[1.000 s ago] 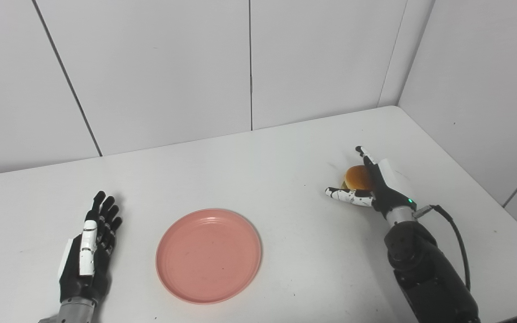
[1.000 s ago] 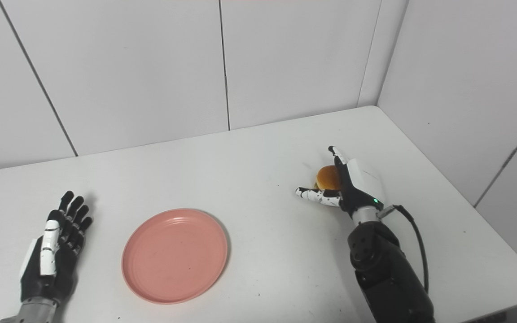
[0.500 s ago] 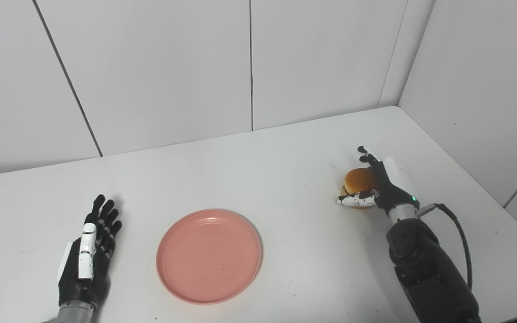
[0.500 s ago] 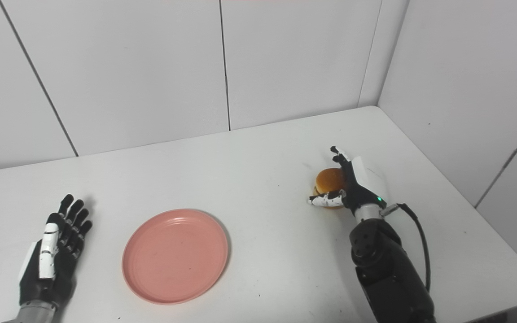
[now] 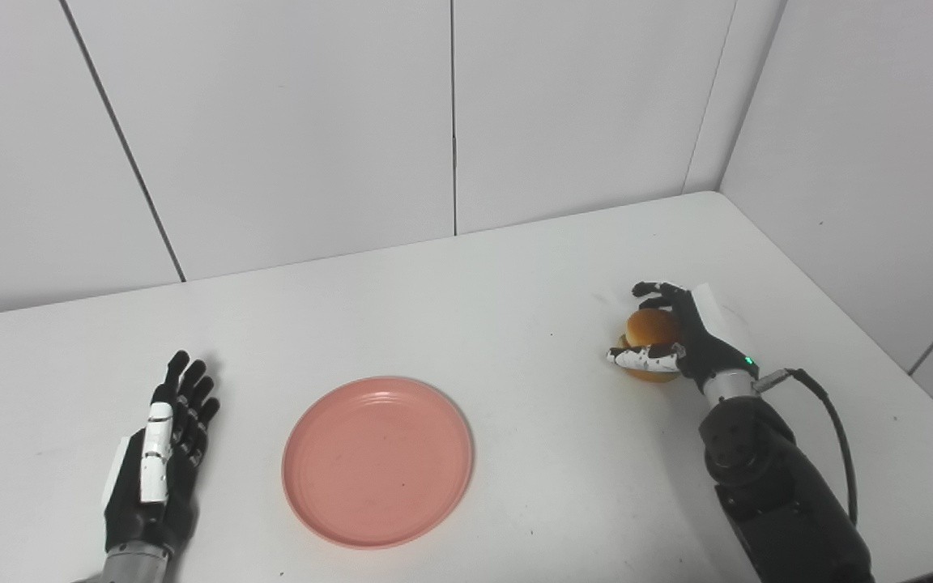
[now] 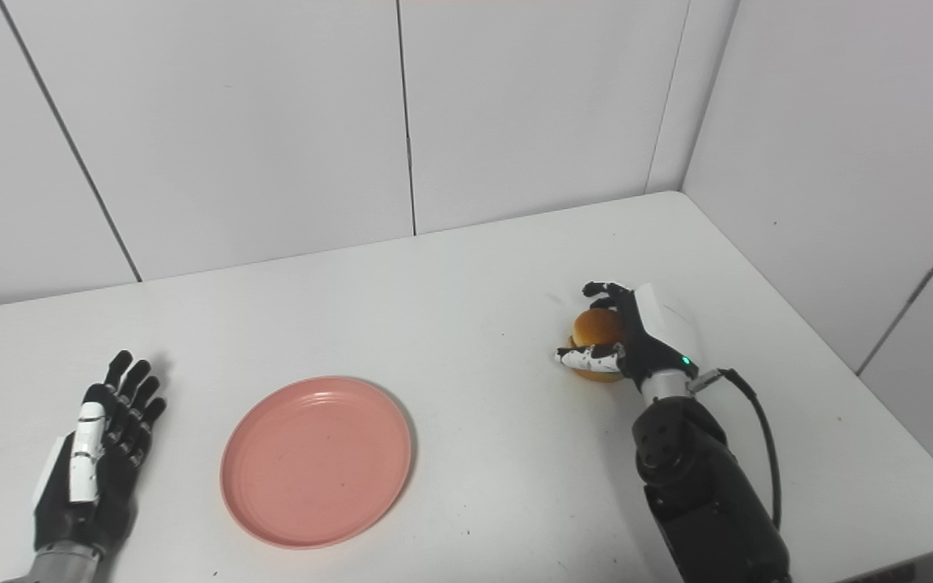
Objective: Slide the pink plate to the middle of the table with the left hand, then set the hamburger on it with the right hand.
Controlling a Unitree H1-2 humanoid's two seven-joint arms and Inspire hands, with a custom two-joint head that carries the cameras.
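Near the right edge of the white table [image 5: 515, 267], in the left eye view, the right hand [image 5: 677, 340] wraps around the hamburger [image 5: 649, 328]: its dark fingers [image 5: 651, 290] curl over the far side of the bun and its white, speckled thumb [image 5: 636, 358] presses against the near side, so the hand is grasping the hamburger. Whether the hamburger rests on the table or is raised off it cannot be told. A small green light shows on the wrist, and a black cable loops from it along the forearm toward the near right corner. The pink plate [image 5: 377, 460] lies flat toward the near edge, left of the table's middle, with nothing on it and well apart from the hamburger. The left hand [image 5: 159, 465] lies near the near left corner, fingers stretched out and slightly apart, holding nothing and just clear of the plate's left rim.

In the right eye view, the same layout appears from a little further right. The right hand [image 6: 632, 340] clasps the hamburger [image 6: 596, 325] between fingers and thumb, near the right edge. The pink plate [image 6: 317, 460] sits between the two hands, closer to the left hand [image 6: 94, 470], which rests released and flat by the near left corner. White wall panels stand behind the table's far edge and right edge.
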